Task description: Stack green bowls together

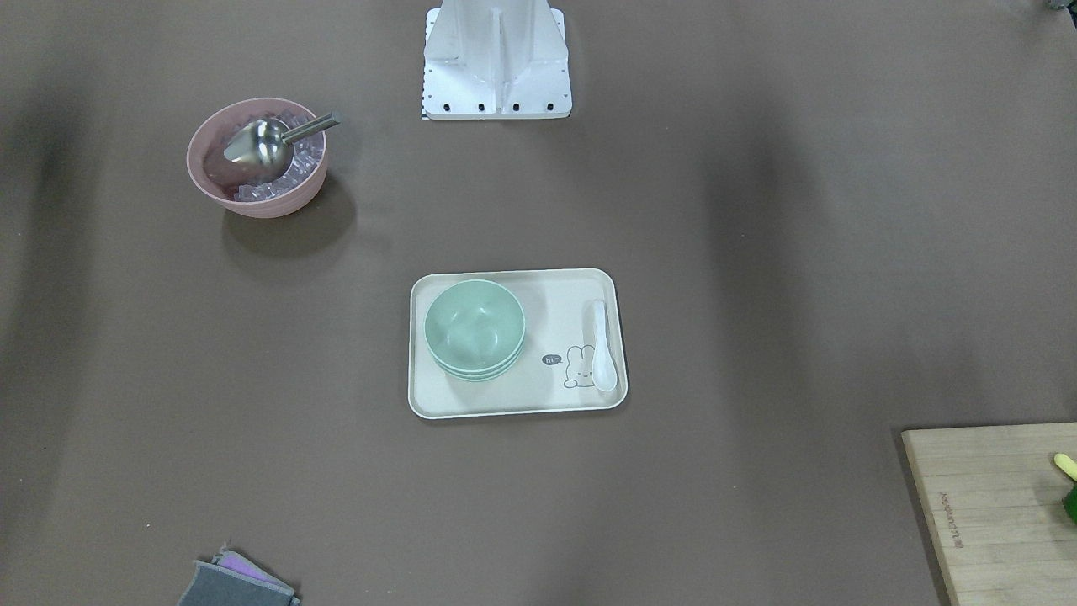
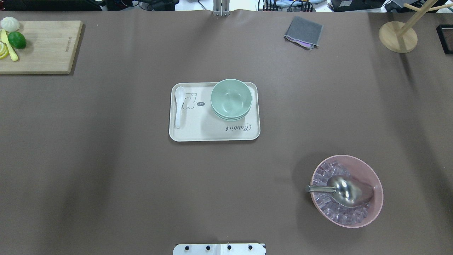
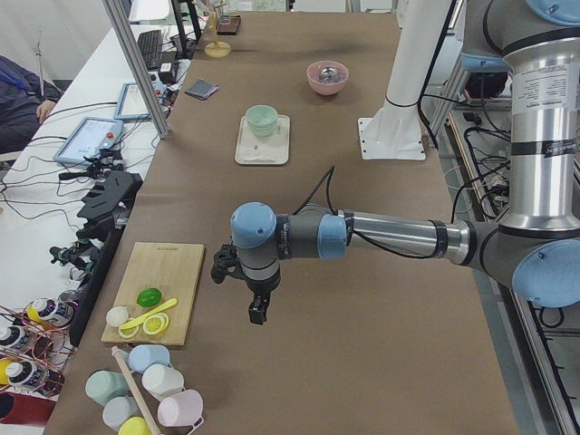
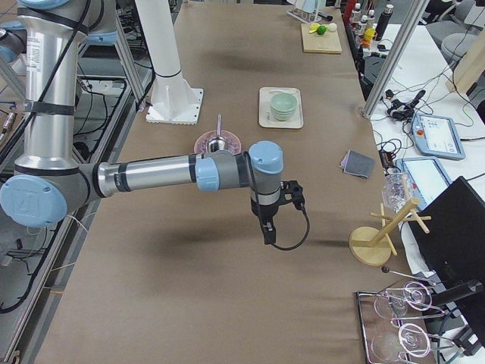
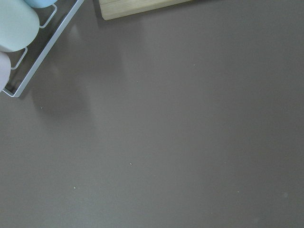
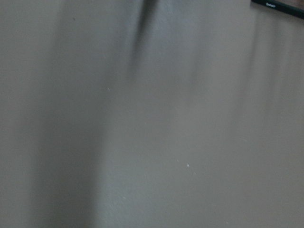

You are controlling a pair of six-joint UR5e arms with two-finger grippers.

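Three pale green bowls [image 1: 474, 328] sit nested in one stack on a cream tray [image 1: 513, 400]. The stack also shows in the overhead view [image 2: 231, 98], on the tray [image 2: 212, 132], and small in both side views [image 3: 261, 118] [image 4: 284, 104]. My left gripper [image 3: 258, 310] hangs over bare table far from the tray, near the cutting board. My right gripper [image 4: 268, 230] hangs over bare table at the other end. Both show only in the side views, so I cannot tell whether they are open or shut. Both wrist views show mostly brown table.
A white spoon [image 1: 602, 345] lies on the tray. A pink bowl [image 2: 348, 191] with ice cubes and a metal scoop [image 2: 339, 189] stands front right. A cutting board [image 2: 42, 46] with fruit, a grey cloth [image 2: 303, 32] and a wooden stand [image 2: 398, 35] sit at the far edge.
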